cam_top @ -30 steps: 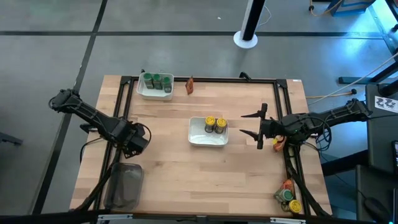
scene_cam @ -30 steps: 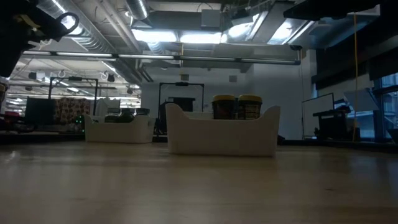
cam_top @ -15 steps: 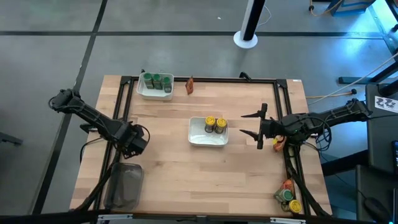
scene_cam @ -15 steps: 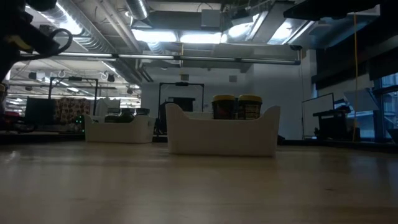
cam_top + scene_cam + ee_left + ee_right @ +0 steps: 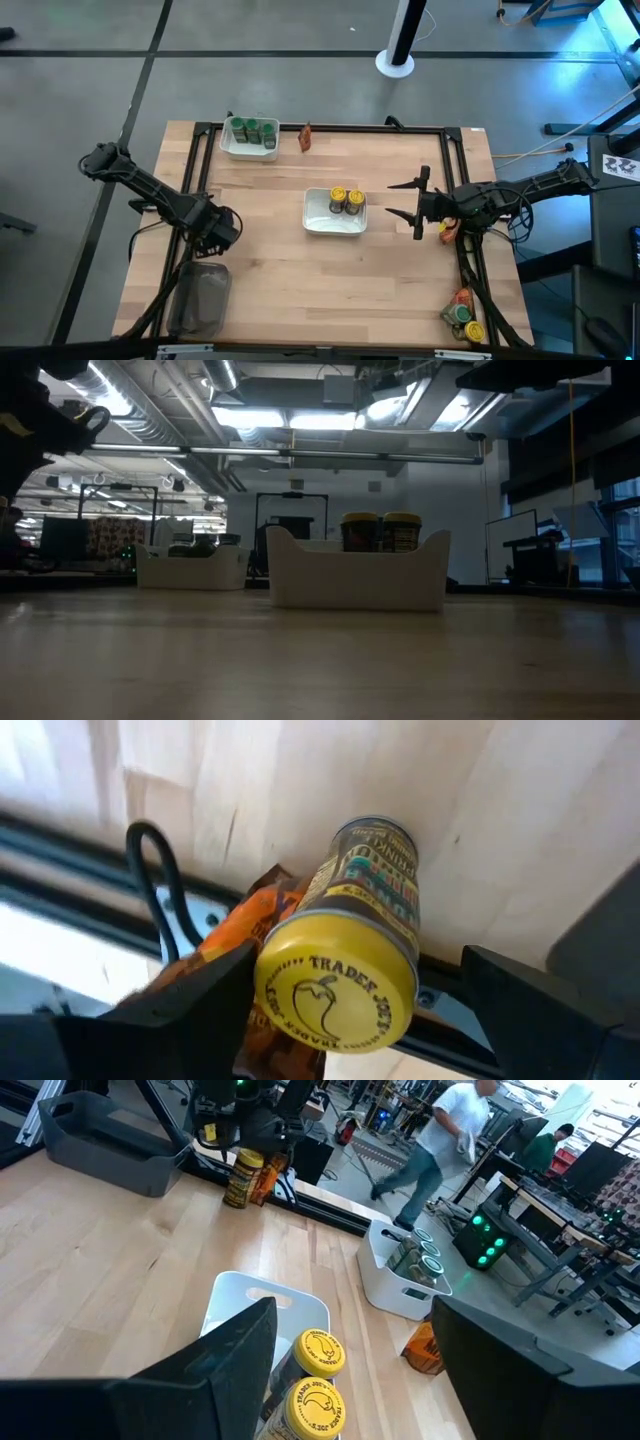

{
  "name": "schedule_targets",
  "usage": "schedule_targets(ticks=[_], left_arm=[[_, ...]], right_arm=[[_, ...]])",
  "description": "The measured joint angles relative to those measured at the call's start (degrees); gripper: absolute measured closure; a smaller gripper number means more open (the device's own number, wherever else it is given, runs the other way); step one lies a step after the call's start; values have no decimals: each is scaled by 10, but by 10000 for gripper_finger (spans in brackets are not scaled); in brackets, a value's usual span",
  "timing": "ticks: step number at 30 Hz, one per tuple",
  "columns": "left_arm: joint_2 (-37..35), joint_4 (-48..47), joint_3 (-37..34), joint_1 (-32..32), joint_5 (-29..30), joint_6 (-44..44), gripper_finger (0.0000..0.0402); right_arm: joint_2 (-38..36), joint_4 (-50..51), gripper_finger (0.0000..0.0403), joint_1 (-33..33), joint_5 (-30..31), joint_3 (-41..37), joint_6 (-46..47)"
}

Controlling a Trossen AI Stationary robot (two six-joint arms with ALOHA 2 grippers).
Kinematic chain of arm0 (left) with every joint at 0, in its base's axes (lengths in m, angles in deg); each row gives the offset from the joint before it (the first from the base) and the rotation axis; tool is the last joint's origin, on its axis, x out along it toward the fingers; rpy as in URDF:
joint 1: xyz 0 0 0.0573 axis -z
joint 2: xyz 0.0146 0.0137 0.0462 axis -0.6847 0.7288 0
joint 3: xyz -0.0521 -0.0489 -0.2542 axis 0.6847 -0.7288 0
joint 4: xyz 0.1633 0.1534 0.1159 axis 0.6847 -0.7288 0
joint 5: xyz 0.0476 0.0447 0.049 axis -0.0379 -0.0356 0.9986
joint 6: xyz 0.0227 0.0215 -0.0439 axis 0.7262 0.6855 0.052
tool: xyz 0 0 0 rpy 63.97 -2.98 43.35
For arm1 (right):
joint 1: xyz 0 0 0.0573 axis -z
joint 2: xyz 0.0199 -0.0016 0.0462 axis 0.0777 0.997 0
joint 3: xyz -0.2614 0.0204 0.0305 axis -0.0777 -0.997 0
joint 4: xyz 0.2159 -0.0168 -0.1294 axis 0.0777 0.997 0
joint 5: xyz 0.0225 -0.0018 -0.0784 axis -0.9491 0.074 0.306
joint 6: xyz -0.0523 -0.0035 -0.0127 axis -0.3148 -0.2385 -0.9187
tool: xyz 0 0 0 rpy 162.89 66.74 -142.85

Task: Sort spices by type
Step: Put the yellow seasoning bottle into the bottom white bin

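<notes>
The step in hand looks like a pick at the left edge of the bench. The left claw hangs there with its fingers parted on either side of a yellow-lidded jar — open around it, not yet closed on it, as far as the left wrist view shows. An orange packet sits pressed against that jar, over the black frame rail. My guess is that the next move calls for closing on the jar alone, lifting it clear of the packet, and carrying it to the white tray in the middle of the bench, where two yellow-lidded jars already stand.

The right claw waits spread open above the bench, just right of that tray. Green-lidded jars fill a second white tray at the far left corner, with one orange packet standing loose beside it. More spices — a packet and two jars — sit at the near right corner, and another packet lies at the right edge under the right arm, so sorting is partway.

The bench is pale wood planking inside a black frame, with a grey tub at the near left corner. Beyond it, the room is a workshop with ceiling lights, desks and people moving about.
</notes>
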Motion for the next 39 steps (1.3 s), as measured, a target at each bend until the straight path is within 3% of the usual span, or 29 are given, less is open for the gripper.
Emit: schedule_targets(ticks=[14,32,39], left_arm=[[1,9,-10,10,12,112,70],[42,7,-20,10,33,149,71],[42,7,-19,10,33,145,125]], right_arm=[[0,0,139,0,0,0,0],[0,0,139,0,0,0,0],[0,0,139,0,0,0,0]])
